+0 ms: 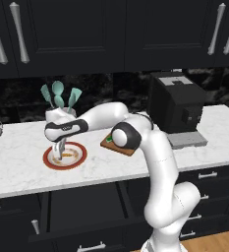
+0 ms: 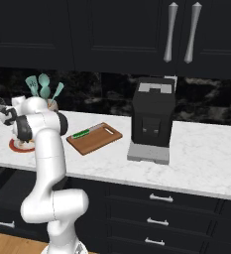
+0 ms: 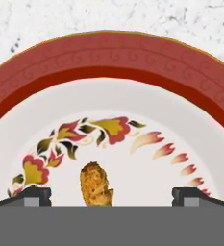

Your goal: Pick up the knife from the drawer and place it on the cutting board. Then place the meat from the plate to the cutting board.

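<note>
A white robot arm reaches down over the plate [image 1: 65, 156] on a pale marble counter [image 1: 17, 162]. Its gripper [image 3: 111, 194] hangs wide open, holding nothing, fingertips [image 3: 32, 196] either side of the meat [image 3: 96, 185], whose near end is cut off from sight. From the right, the arm hides most of the plate. The knife [image 2: 85, 132] lies on the cutting board [image 2: 94, 138], probably touching nothing else. The drawer [image 1: 81, 211] below stands open. No writing is legible on the coffee machine [image 2: 152, 119].
</note>
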{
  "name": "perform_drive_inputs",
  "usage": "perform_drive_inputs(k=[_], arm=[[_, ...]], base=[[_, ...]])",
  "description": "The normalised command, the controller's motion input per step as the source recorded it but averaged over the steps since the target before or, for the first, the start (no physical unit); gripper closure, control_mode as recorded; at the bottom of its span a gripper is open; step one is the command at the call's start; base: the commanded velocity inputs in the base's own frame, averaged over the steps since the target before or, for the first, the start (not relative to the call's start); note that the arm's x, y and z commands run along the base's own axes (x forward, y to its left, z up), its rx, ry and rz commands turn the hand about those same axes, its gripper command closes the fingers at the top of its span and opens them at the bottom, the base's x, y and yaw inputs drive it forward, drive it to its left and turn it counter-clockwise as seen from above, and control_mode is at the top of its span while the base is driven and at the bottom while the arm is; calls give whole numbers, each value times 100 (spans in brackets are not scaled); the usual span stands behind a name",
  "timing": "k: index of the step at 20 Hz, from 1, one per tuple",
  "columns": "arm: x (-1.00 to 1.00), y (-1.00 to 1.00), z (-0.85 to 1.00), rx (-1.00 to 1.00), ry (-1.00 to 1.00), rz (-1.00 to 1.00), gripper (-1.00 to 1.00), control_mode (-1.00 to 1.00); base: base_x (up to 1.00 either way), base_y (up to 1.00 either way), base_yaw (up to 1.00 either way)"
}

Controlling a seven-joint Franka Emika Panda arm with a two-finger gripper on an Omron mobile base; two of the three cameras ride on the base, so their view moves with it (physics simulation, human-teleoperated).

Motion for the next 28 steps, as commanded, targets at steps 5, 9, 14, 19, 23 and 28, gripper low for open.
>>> perform_drive_inputs(k=[5, 9, 14, 19, 23, 28], arm=[[6, 1, -16, 0, 0, 0, -100, -100], [-1, 20, -26, 0, 0, 0, 100, -100], [-35, 39, -42, 0, 0, 0, 100, -100], [-77, 18, -46, 0, -5, 0, 100, -100], [-38, 4, -11, 0, 0, 0, 100, -100], [-25, 0, 15, 7, 0, -2, 100, -100]], base=[[0, 0, 0], [0, 0, 0], [0, 0, 0], [0, 0, 0], [0, 0, 0], [0, 0, 0]])
